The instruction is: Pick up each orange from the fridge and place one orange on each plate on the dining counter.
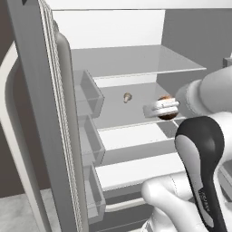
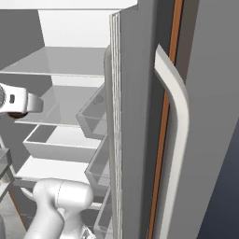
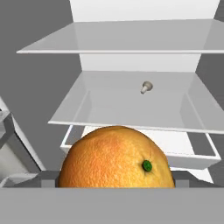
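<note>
One orange (image 3: pixel 116 157), bright with a green stem dot, sits between my gripper's fingers (image 3: pixel 48 178) and looms large at the bottom of the hand view. From the left base view my gripper (image 1: pixel 161 108) reaches into the fridge (image 1: pixel 136 63) at middle-shelf height, shut on the orange (image 1: pixel 168 115), which shows as a dark brownish ball behind the fingers. The orange hangs just in front of the middle glass shelf's front edge (image 3: pixel 131 127). In the right base view my gripper (image 2: pixel 33 103) enters from the left. The plates and the dining counter are out of view.
A tiny pale lump (image 1: pixel 127 96) lies far back on the middle shelf (image 3: pixel 146 87). Door bins (image 1: pixel 88 95) line the open left door; the right door (image 2: pixel 135 116) with its curved white handle (image 2: pixel 175 107) stands close. A white drawer (image 3: pixel 192 153) sits below the shelf.
</note>
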